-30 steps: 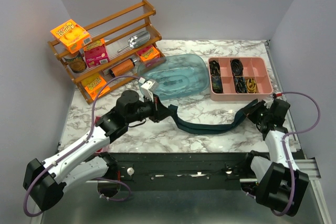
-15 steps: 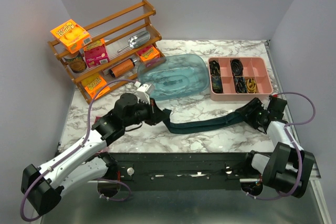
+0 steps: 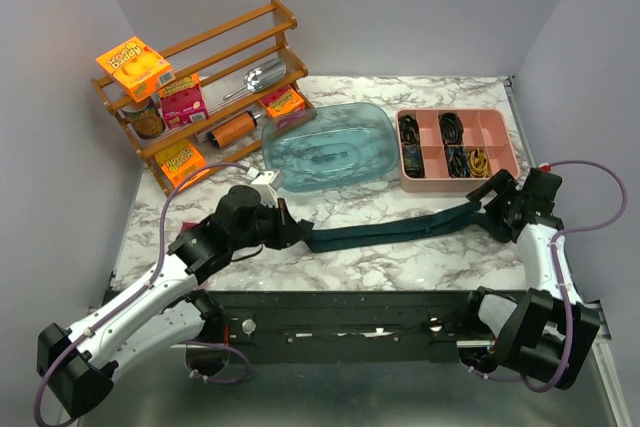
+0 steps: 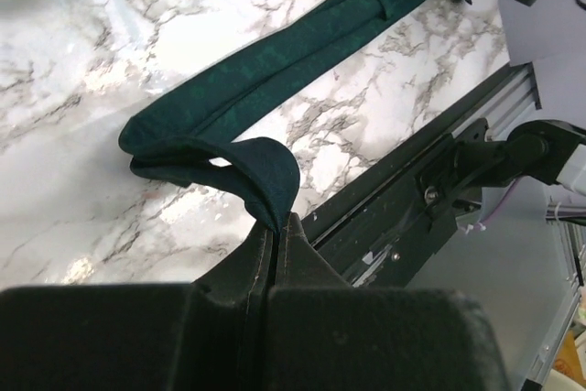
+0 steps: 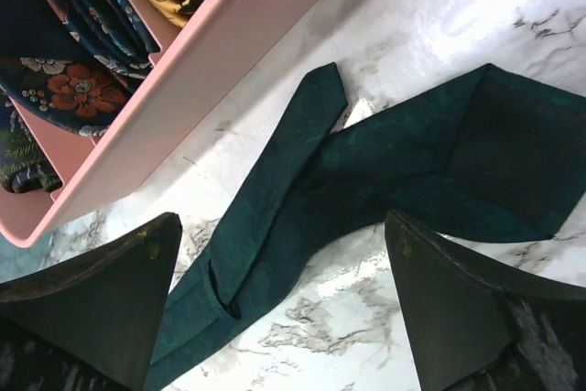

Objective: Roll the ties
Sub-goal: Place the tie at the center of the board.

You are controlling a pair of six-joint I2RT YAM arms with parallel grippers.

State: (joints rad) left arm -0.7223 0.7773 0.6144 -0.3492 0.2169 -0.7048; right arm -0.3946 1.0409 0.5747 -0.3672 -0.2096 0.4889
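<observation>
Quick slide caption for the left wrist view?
Left fingers pinch the folded-back end of the teal tie above the marble table.

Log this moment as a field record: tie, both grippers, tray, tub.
tie: dark teal, stretched along the marble table between the two grippers, not rolled
left gripper: shut on a fold at the tie's left end
right gripper: open over the tie's right end, where a broad point and a narrow tip show; contact unclear
pink tray: behind the right gripper, rolled patterned ties in its compartments
blue tub: behind the tie, left of the pink tray
</observation>
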